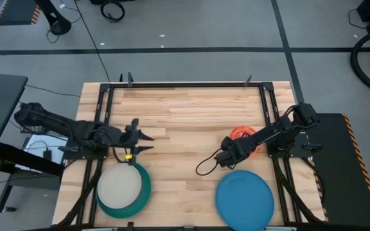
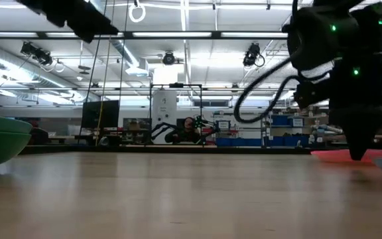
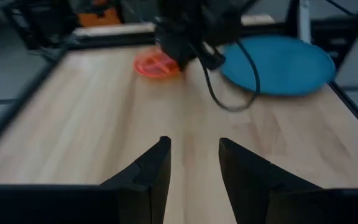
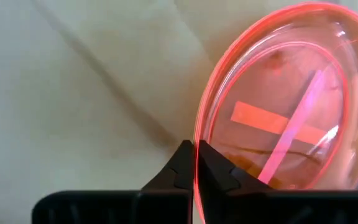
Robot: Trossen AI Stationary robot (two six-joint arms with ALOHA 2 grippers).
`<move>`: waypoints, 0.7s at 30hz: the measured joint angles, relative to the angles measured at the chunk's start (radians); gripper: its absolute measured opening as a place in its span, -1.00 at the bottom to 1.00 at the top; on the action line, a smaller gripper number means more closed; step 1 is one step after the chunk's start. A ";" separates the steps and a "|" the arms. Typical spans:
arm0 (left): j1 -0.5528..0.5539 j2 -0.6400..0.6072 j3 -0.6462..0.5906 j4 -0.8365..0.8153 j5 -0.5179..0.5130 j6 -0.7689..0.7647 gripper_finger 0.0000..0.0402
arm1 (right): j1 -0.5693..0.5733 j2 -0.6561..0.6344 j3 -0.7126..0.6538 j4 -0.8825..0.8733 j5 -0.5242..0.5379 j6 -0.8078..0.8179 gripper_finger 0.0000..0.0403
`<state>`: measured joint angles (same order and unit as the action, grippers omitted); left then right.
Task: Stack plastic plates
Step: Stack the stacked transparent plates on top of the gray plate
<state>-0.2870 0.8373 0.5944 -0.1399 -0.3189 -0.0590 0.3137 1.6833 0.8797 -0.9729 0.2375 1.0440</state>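
Observation:
A small translucent orange-red plate (image 1: pixel 244 133) lies on the right part of the table, also seen as the plate (image 4: pixel 278 118) and, from across the table, the plate (image 3: pixel 156 64). My right gripper (image 1: pixel 235 146) (image 4: pixel 196 149) points down at its edge and is shut on the rim. A large blue plate (image 1: pixel 245 199) lies flat at the near right. A beige plate (image 1: pixel 117 185) sits inside a teal plate (image 1: pixel 143 192) at the near left. My left gripper (image 1: pixel 145 142) (image 3: pixel 194 146) hovers open just beyond that stack, touching nothing. My right gripper pinches the orange-red plate's rim (image 4: pixel 197 171) between its two fingers, coming from above and pointing down. In the low view the plate (image 2: pixel 337 156) lies low and nearly flat at the table top under the gripper (image 2: pixel 359 154); I cannot tell whether it is lifted.
Bare wooden table (image 1: pixel 191 122) spreads between the arms and toward the far edge. A black metal frame (image 1: pixel 185 84) runs along the table's sides. The right arm's cable loop (image 1: pixel 204 167) hangs toward the middle. The blue plate lies close to the right gripper's near side.

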 joint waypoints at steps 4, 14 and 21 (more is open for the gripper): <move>-0.015 0.040 -0.072 0.107 0.040 0.012 -0.29 | 0.028 0.000 0.105 -0.063 0.012 -0.114 -0.92; -0.019 0.348 -0.133 0.580 0.102 0.203 -0.29 | 0.096 -0.003 0.482 -0.123 -0.063 -0.655 -0.96; 0.087 0.567 0.059 0.605 0.320 0.228 -0.08 | 0.058 -0.004 0.576 -0.098 -0.181 -0.782 -0.96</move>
<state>-0.2004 1.4045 0.6536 0.4653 0.0013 0.1687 0.3715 1.6794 1.4556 -1.0705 0.0564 0.2615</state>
